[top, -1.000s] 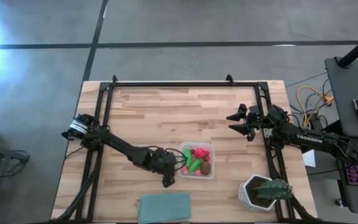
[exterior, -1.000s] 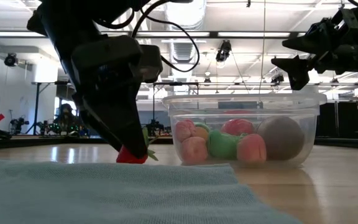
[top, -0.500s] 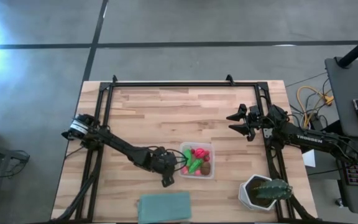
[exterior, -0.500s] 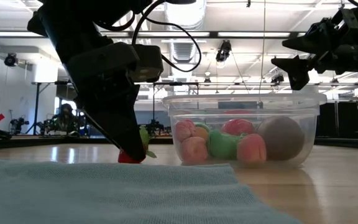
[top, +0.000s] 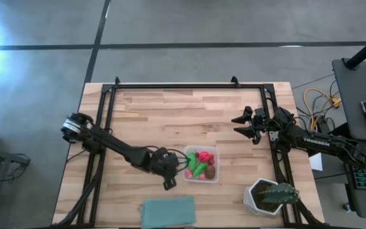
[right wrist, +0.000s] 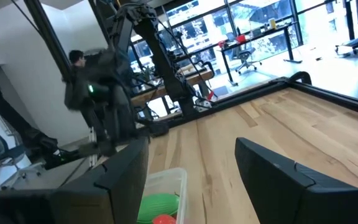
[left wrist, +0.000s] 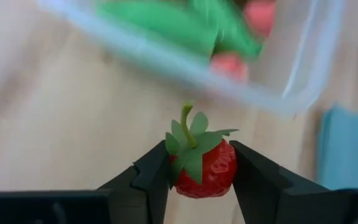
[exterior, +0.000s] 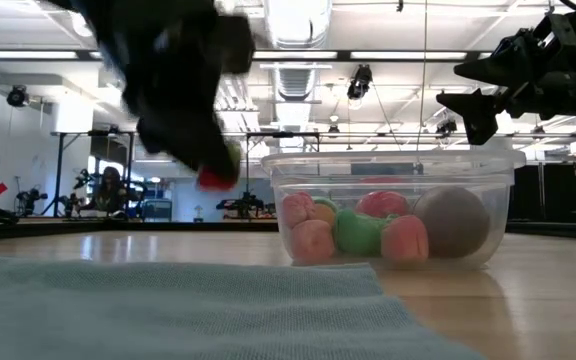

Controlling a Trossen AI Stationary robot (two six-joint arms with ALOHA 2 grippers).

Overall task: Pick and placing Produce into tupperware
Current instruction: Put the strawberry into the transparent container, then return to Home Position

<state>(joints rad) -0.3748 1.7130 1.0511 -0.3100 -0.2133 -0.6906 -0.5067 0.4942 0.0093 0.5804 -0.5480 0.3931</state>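
1. The left gripper point(left wrist: 197, 171) has its fingers clenched on a toy strawberry point(left wrist: 202, 164). It holds the strawberry above the tabletop point(top: 170, 117), just beside the tupperware point(top: 211, 177) and on that box's left side.
2. The tupperware already contains several produce pieces: green, red, pink and one brown round piece point(exterior: 454, 222).
3. To do this step well, I think the strawberry must go higher than the rim point(exterior: 388, 158) and then over the box's middle before the fingers let go.
4. The near wall of the tupperware is the main obstacle; a low path could push the box.
5. The right gripper point(top: 244, 125) waits well apart at the right side, with its fingers spread and empty.
6. A teal cloth point(top: 168, 212) and a potted plant point(top: 271, 196) lie near the front edge, outside the path.
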